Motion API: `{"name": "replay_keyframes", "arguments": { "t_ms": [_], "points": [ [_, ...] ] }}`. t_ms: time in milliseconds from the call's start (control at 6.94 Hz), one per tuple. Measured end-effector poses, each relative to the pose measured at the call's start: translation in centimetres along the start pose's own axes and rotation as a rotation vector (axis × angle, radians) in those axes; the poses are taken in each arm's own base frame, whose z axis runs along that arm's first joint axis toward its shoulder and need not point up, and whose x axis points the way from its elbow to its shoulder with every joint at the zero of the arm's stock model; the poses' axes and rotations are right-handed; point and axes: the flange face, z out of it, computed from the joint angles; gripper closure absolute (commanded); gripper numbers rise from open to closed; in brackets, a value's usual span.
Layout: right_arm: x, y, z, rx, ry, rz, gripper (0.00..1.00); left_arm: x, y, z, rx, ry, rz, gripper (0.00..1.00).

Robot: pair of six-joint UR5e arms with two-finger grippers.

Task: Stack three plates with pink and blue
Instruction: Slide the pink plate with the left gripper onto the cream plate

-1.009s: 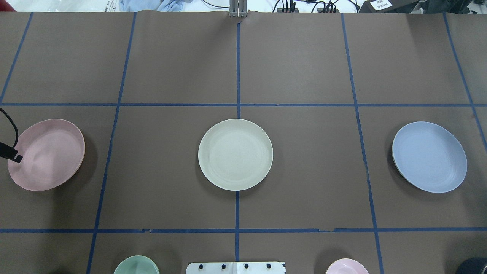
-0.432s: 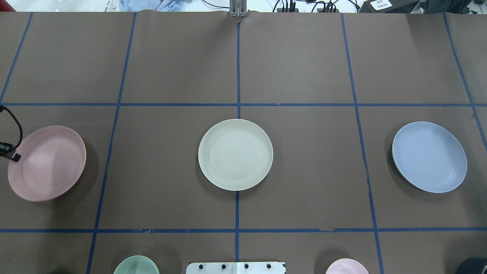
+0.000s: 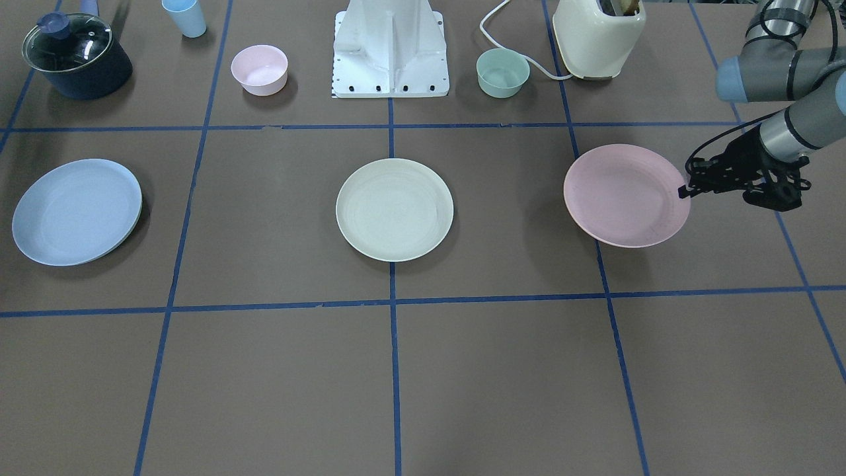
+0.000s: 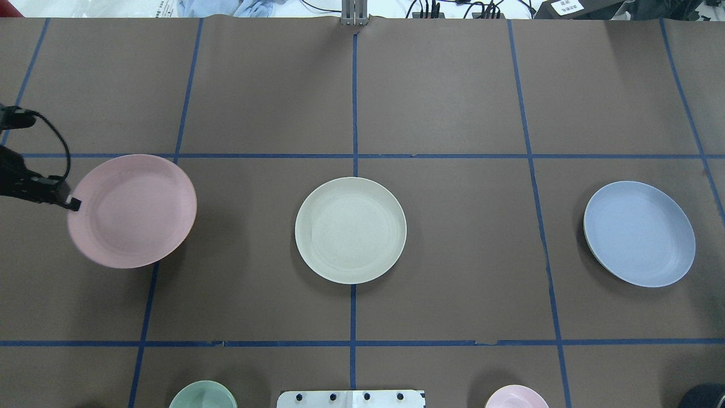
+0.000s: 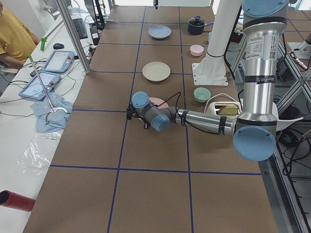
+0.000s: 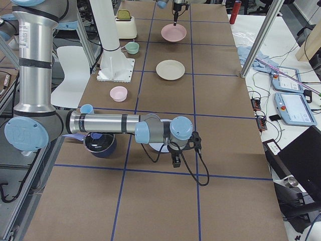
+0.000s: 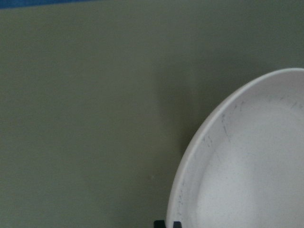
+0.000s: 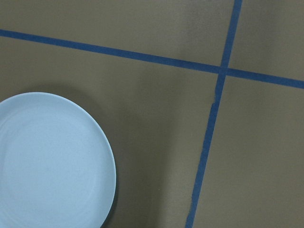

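Note:
My left gripper point(image 4: 72, 204) is shut on the left rim of the pale pink plate point(image 4: 133, 211) and holds it lifted above the table; it also shows in the front view point(image 3: 684, 192) at the plate's point(image 3: 624, 195) edge. The left wrist view shows the plate's rim point(image 7: 247, 166) close up. The cream plate point(image 4: 350, 229) lies flat at the table's middle. The pale blue plate point(image 4: 639, 233) lies at the right. My right gripper point(image 6: 176, 161) shows only in the exterior right view, near the blue plate point(image 8: 47, 161); it is open.
Along the robot's side stand a dark pot with a glass lid point(image 3: 76, 56), a light blue cup point(image 3: 185, 16), a small pink bowl point(image 3: 259, 69), a mint-green bowl point(image 3: 502, 73), a cream toaster point(image 3: 598, 36) and the white robot base point(image 3: 390, 46).
The pink plate, held at its rim by my left gripper, has risen and moved right toward the cream plate. The cream and blue plates have not moved.

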Motion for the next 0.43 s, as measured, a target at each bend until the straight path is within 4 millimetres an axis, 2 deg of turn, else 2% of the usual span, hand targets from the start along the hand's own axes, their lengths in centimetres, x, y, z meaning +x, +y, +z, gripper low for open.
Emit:
{"name": "replay_keyframes", "arguments": {
  "t_ms": [144,432],
  "points": [
    [0.5,0.5,0.4,0.011,0.003,-0.013,0.0,7.0,-0.4,1.5,-0.025,0.049,-0.052,1.0],
    [1.1,1.4,1.0,0.012,-0.002,-0.014,0.0,21.5,0.7,7.0,-0.115,0.124,-0.146,1.0]
  ]
}}
